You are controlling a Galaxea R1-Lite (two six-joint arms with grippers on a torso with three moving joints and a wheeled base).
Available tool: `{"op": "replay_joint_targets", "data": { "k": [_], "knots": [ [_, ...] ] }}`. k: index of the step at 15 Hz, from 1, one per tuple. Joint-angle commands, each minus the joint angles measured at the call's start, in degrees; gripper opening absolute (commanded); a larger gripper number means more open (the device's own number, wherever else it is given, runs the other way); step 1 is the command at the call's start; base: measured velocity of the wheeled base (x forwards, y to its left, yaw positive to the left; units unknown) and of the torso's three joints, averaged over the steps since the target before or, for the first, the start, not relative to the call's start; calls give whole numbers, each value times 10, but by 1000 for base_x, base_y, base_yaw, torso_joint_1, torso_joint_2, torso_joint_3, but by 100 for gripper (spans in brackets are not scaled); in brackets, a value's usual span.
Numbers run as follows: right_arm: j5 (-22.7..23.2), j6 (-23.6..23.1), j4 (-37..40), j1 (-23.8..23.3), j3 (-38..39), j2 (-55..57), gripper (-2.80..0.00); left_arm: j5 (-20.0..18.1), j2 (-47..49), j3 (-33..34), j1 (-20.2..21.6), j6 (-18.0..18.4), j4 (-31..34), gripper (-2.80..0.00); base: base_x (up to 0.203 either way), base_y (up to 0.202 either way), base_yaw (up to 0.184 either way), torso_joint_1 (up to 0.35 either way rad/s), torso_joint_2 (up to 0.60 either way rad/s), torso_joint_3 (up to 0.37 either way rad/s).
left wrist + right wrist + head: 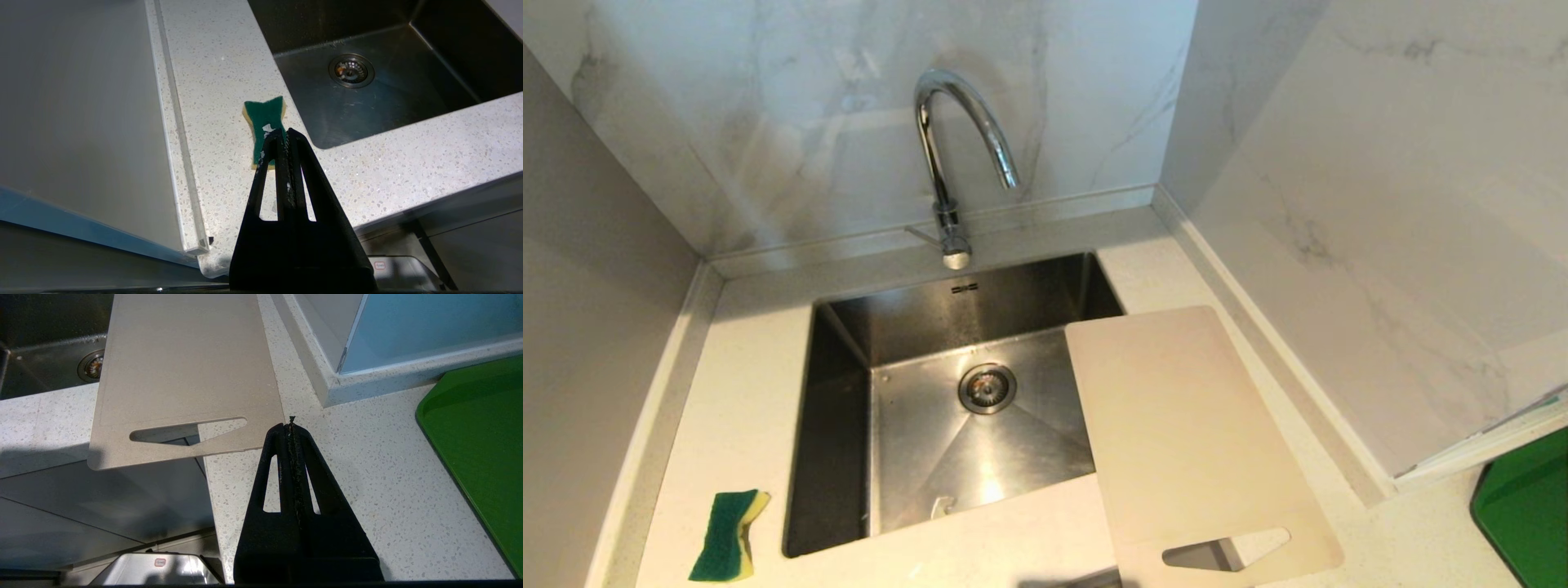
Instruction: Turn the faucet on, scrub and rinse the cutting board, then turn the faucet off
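The chrome gooseneck faucet [947, 163] stands behind the steel sink [833, 425], its thin lever at its base pointing left, no water running. The cream cutting board [1184, 433] lies on the counter right of the sink, one long edge over the basin, its handle-slot end overhanging the counter's front edge [179, 375]. A green-and-yellow sponge [727, 535] lies on the counter left of the sink [263, 118]. My left gripper [284, 131] hangs shut and empty above the sponge's near end. My right gripper [291, 425] is shut and empty, just off the board's near right corner. Neither arm shows in the head view.
Marble walls close in the back and right; a grey panel bounds the left side. A bright green flat object [1527, 514] lies on the counter at the far right [478, 445]. The sink drain [987, 388] sits mid-basin. The speckled counter's front edge [449, 200] is close below both grippers.
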Motion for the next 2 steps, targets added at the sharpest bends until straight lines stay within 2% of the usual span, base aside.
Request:
{"op": "replay_joint_targets", "data": {
  "k": [1,2],
  "knots": [
    [0,0,0,0,0,0,-280,0,0,0,0,-1,-1,-280,0,0,0,0,0,0],
    [0,0,0,0,1,0,-280,1,0,0,0,-2,-2,-280,0,0,0,0,0,0]
  ]
}}
